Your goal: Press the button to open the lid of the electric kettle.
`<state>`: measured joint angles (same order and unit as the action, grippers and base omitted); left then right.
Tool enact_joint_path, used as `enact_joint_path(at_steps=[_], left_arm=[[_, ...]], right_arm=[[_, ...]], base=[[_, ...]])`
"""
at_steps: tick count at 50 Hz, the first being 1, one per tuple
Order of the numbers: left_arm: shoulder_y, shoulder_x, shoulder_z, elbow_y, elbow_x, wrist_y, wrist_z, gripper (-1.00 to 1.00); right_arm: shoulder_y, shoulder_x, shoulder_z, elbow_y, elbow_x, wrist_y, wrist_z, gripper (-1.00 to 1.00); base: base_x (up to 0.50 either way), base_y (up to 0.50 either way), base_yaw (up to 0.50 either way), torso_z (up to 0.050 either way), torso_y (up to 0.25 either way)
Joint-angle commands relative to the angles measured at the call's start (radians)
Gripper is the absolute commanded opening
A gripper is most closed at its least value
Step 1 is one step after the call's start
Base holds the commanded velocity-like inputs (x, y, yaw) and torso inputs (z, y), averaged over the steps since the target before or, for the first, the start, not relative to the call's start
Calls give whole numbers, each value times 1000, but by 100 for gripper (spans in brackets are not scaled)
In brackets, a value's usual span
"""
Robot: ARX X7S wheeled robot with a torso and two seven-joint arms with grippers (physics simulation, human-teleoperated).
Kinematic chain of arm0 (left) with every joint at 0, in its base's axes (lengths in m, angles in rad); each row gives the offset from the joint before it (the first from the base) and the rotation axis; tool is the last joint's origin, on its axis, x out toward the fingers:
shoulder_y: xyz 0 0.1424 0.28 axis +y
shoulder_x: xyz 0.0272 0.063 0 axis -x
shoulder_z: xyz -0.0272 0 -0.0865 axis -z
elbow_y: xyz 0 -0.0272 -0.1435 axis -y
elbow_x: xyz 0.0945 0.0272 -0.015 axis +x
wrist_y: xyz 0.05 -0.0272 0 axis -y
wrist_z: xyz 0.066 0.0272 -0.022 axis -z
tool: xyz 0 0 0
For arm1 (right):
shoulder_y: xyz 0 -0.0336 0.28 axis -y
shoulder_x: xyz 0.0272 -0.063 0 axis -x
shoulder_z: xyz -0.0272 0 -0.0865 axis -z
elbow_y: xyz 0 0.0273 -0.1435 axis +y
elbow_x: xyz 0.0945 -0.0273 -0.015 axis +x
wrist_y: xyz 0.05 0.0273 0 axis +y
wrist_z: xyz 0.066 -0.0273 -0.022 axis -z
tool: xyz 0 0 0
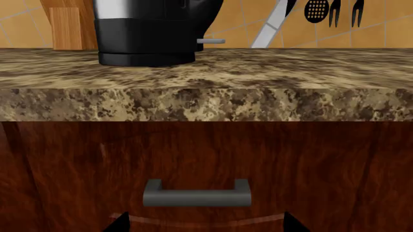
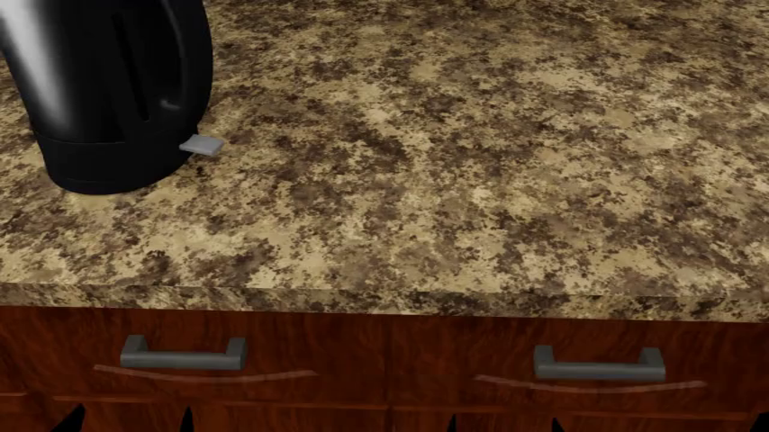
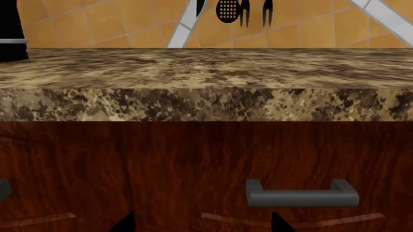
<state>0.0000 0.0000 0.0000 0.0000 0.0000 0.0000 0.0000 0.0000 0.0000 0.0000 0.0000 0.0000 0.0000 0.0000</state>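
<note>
The electric kettle [image 2: 114,90] stands at ten o'clock on the granite countertop [image 2: 456,162] — grey tab [image 2: 202,145] low down. Both grippers' fingertips — left [image 1: 201,223], right [image 3: 201,223] — sit spread apart below the counter edge, well short of it.

The head camera looks down from above onto the bench [image 2: 481,180] and the drawer fronts under its near edge. Both wrist cameras sit low and close in front of the drawers, facing the far tiled wall [image 3: 96,24]. The left one shares the left drawer handle [image 1: 197,193] with the head view, and the right one shares the right drawer handle [image 3: 302,193].
</note>
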Motion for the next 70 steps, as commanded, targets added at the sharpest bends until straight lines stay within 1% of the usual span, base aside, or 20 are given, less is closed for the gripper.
enact_joint_path(at_steps=[1,15,16,21,28,31,34,39,41,43,44,47,48,50,52,54,55,60,64,70], left_arm=[[-2,-13,16,-5,-13,4,-16,100],[10,-49,60,14,-65,-40,-43,100],[12,-9,14,17,-29,-43,3,100],[20,-32,50,30,-58,-36,-1,100],[9,-37,28,118,-122,-150,-52,100],[12,-41,27,274,-153,-234,-86,100],[-12,-62,67,382,-132,-410,-119,100],[-132,-58,38,634,-206,-800,-186,100],[-225,-53,17,765,-258,-1050,-213,100],[-247,-46,3,809,-275,-1121,-231,100],[-317,-16,-58,892,-333,-1271,-235,100],[-460,-10,-111,1013,-424,-1559,-280,100],[-466,-14,-126,1015,-469,-1570,-307,100],[-500,-92,-251,973,-769,-1570,-607,100],[-533,-140,-306,945,-1069,-1567,-907,100],[-553,-167,-286,935,-1369,-1560,-1035,100],[-555,-173,-278,926,-1457,-1553,-1064,100],[-499,-186,-210,939,-1291,-1463,-927,100],[-418,-268,-98,982,-1072,-1285,-694,100],[-401,-286,-108,960,-1071,-1246,-663,100]], right_arm=[[1,22,-28,2,22,-2,28,100],[-16,52,-64,-20,63,-11,61,100],[-17,8,-14,-20,22,-8,10,100],[-16,27,-35,-16,54,1,38,100],[-21,46,-46,-80,76,36,70,100],[-37,54,-48,-221,80,124,96,100],[-19,71,-49,-393,81,282,119,100],[44,99,-15,-622,130,562,142,100],[85,114,2,-759,156,727,158,100],[103,117,9,-791,166,774,164,100],[165,128,15,-894,185,918,177,100],[263,133,50,-1030,233,1144,186,100],[275,137,60,-1045,251,1168,192,100],[296,251,121,-1047,550,1162,397,100],[278,293,114,-1027,641,1127,469,100],[271,294,94,-1013,638,1126,471,100],[287,290,107,-1025,664,1172,489,100],[282,289,124,-1003,686,1180,495,100],[273,295,105,-990,687,1178,497,100],[285,289,116,-996,720,1201,515,100]], base=[[0,0,0,0,0],[0,0,0,0,0],[0,0,0,0,0],[0,0,0,0,0],[0,0,0,0,0],[0,0,0,0,0],[0,0,0,0,0],[0,0,0,0,0],[0,0,0,0,0],[0,0,0,0,0],[0,0,0,0,0],[0,0,0,0,0],[0,0,0,0,0],[0,0,0,0,0],[0,0,0,0,0],[0,0,0,0,0],[0,0,0,0,0],[0,0,0,0,0],[0,0,0,6,0],[0,0,0,50,0]])
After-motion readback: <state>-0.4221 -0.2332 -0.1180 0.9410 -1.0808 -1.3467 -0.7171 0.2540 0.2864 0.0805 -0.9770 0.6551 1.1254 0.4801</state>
